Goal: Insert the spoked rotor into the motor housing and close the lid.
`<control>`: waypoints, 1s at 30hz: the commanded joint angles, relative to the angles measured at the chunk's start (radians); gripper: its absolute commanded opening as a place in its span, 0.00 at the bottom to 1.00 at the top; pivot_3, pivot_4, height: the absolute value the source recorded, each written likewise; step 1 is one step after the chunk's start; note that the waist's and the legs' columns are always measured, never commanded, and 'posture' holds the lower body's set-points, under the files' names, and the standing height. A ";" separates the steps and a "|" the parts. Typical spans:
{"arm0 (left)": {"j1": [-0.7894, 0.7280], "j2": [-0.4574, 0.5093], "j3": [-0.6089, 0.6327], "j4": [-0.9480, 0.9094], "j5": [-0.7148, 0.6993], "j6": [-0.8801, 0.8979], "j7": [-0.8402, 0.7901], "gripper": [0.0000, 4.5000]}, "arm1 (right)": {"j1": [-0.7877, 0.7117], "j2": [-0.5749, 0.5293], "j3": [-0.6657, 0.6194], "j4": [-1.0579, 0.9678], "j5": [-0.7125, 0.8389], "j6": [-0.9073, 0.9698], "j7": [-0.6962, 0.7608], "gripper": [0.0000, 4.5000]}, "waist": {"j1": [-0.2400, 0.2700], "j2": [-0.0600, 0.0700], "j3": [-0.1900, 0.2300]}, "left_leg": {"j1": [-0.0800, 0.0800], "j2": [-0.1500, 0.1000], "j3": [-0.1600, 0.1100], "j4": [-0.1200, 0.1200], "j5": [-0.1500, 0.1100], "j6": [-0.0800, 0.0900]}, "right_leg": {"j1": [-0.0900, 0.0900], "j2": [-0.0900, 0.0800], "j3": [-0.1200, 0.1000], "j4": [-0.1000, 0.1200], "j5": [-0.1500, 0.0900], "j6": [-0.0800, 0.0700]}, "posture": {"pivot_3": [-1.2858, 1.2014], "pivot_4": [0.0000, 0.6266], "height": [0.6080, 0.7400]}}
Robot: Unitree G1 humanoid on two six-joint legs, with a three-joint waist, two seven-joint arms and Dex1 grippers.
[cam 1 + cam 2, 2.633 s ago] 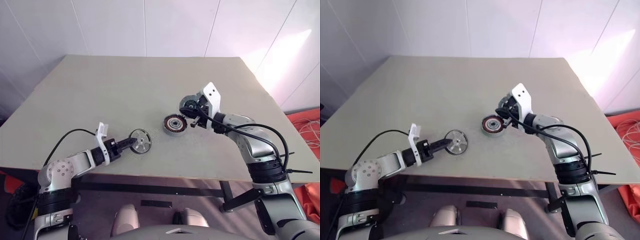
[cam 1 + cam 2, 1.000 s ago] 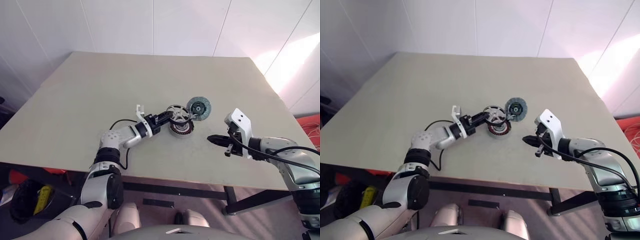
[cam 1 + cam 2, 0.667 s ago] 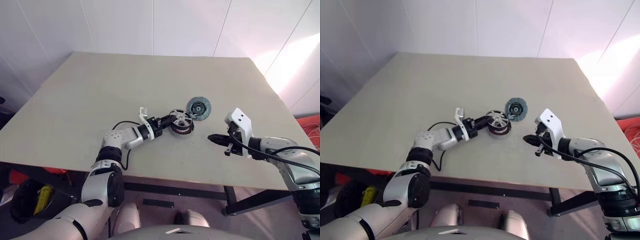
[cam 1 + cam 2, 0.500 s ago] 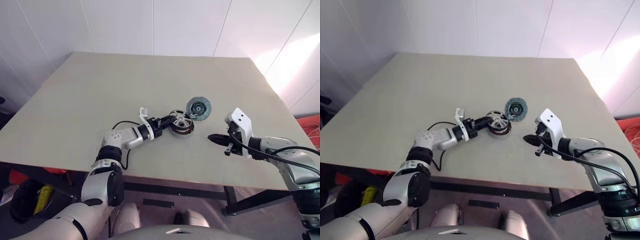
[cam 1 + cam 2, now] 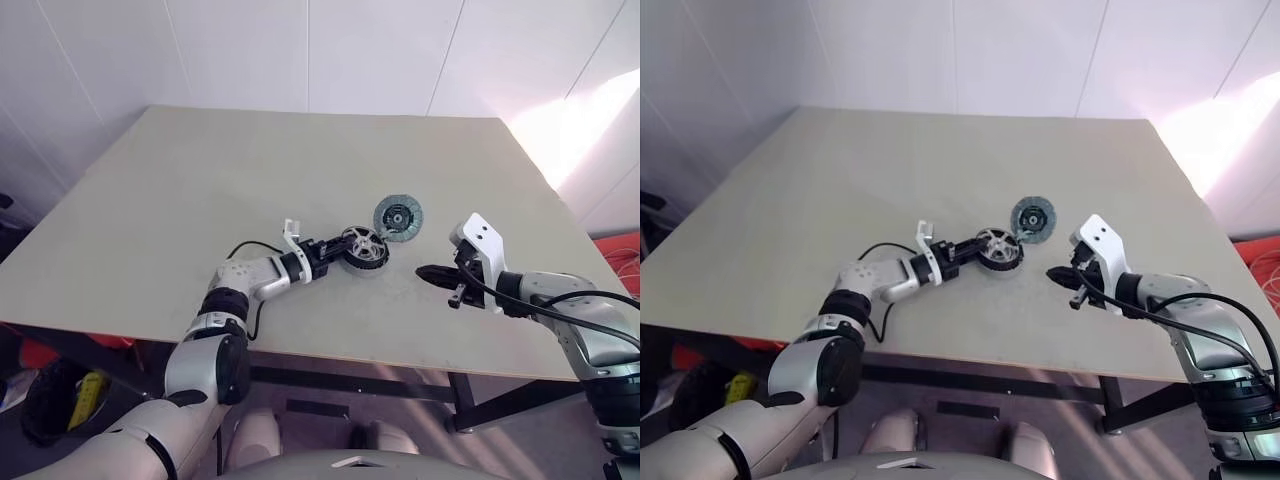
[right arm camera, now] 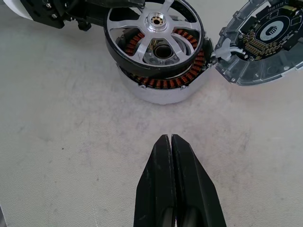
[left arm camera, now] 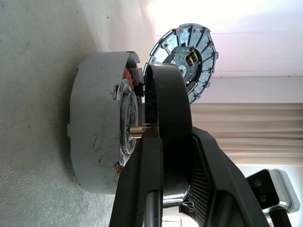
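Note:
The spoked rotor (image 6: 154, 35), a black-rimmed wheel with silver spokes, lies tilted on top of the motor housing (image 6: 163, 87). Coppery windings still show along one side of the housing. My left gripper (image 5: 340, 247) reaches in level from the left and is shut on the rotor's rim (image 7: 165, 118). The lid (image 5: 398, 215) stands open, tipped up at the housing's far right edge. To the right of the housing my right gripper (image 6: 169, 138) hovers over bare table. It is shut, holds nothing and points toward the housing.
The beige table (image 5: 250, 170) stretches wide behind and to the left of the housing. Its front edge runs close below both arms. A black cable (image 5: 245, 250) loops beside my left forearm.
My left gripper has sunk slightly and brought the rotor down from just above the housing onto its top. Before that it carried the rotor over from the table's left front. The right gripper first moved down and away to the right, then kept still.

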 commanded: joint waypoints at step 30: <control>-0.074 -0.031 -0.001 0.153 0.130 -0.117 -0.083 0.10 | -0.040 -0.002 -0.023 -0.081 0.026 0.028 -0.023 0.00 | 0.014 0.001 -0.001 | 0.003 -0.002 0.000 -0.001 -0.001 0.001 | 0.004 -0.003 -0.001 -0.003 0.000 0.002 | 0.52 0.00 1.00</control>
